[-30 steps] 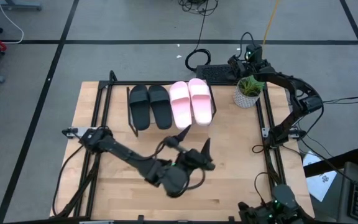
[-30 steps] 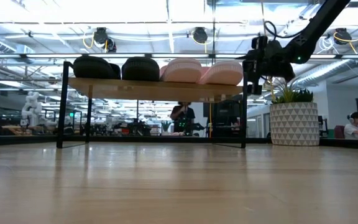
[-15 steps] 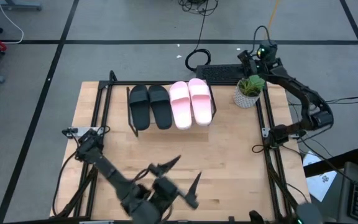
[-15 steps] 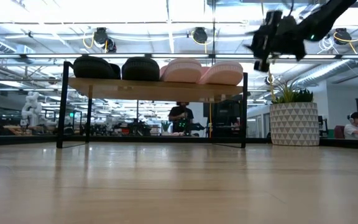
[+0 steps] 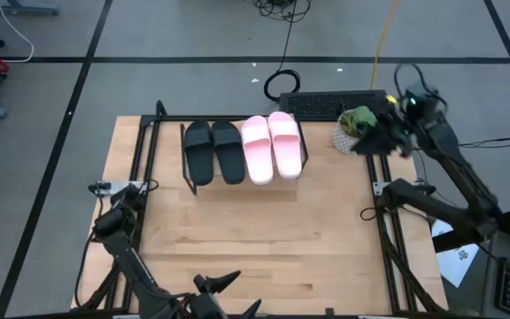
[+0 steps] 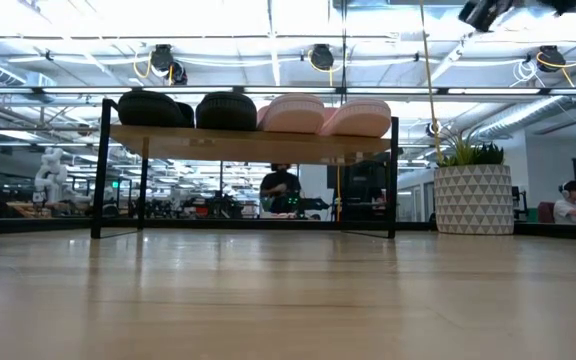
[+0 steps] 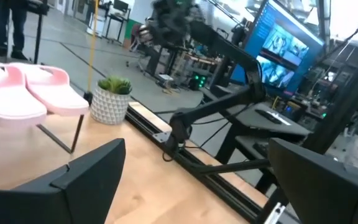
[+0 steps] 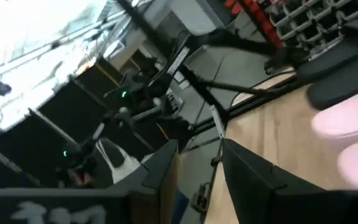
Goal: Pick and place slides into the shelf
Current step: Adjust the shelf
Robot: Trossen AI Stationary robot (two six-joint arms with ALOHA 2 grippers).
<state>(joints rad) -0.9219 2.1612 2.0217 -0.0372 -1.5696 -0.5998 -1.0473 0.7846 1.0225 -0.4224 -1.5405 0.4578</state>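
All four slides sit on the shelf (image 5: pixel 186 151), upper middle of the high view: black pair (image 5: pixel 212 151) left, pink pair (image 5: pixel 273 145) right, toes forward, so the placing looks done.

Left gripper (image 5: pixel 228 297) at bottom edge of the worktop (image 5: pixel 326 239), jaws spread wide, empty.

Right gripper (image 5: pixel 381 139) by the potted plant (image 5: pixel 354 128), upper right; jaws narrowly parted, holding nothing.

Low view alone shows the shelf's empty underside and a person (image 6: pixel 280 190) beyond it; high view alone shows both arms still moving.
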